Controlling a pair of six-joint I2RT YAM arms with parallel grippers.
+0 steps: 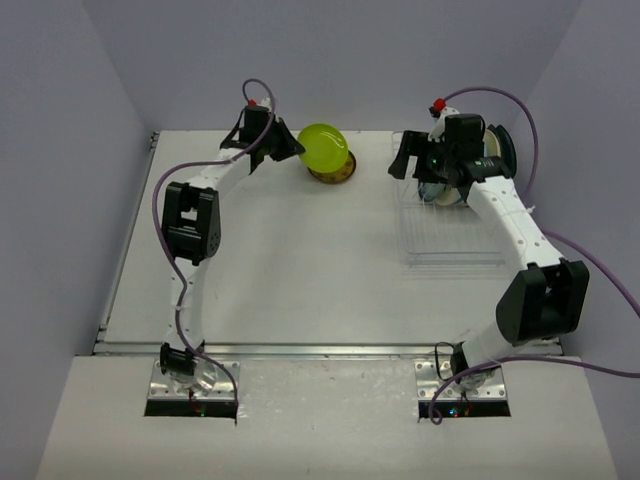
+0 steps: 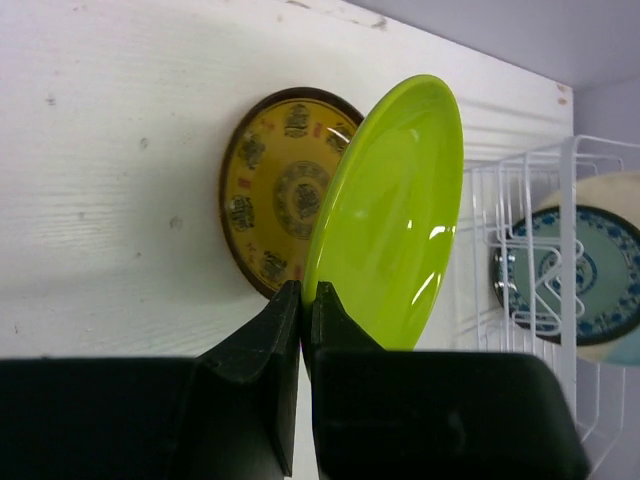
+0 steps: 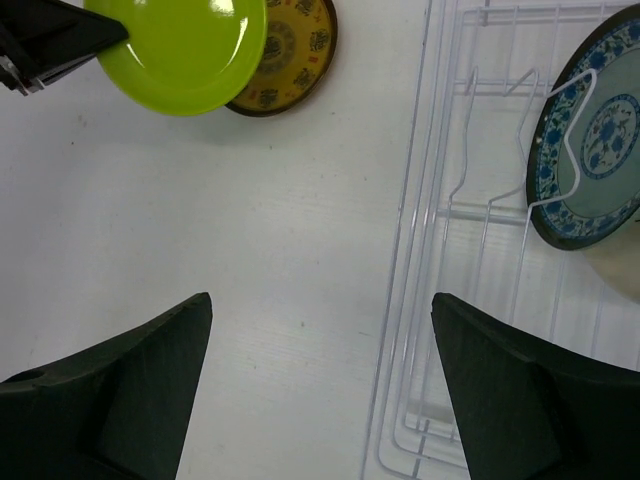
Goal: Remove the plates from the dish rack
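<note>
My left gripper (image 1: pixel 283 140) is shut on the rim of a lime-green plate (image 1: pixel 324 147), holding it tilted above a yellow-and-brown patterned plate (image 1: pixel 334 170) that lies flat at the table's back. In the left wrist view the fingers (image 2: pixel 283 318) pinch the green plate (image 2: pixel 395 215) over the yellow plate (image 2: pixel 277 190). The white wire dish rack (image 1: pixel 452 225) stands at the right. A teal-patterned plate (image 3: pixel 590 130) and a cream plate (image 3: pixel 622 270) stand in its slots. My right gripper (image 1: pixel 410 160) is open and empty at the rack's left edge.
A dark plate edge (image 1: pixel 506 148) stands at the rack's far end, behind my right wrist. The table's back edge meets the wall just beyond the yellow plate. The rack's flat grid base (image 3: pixel 440 330) lies under my right gripper.
</note>
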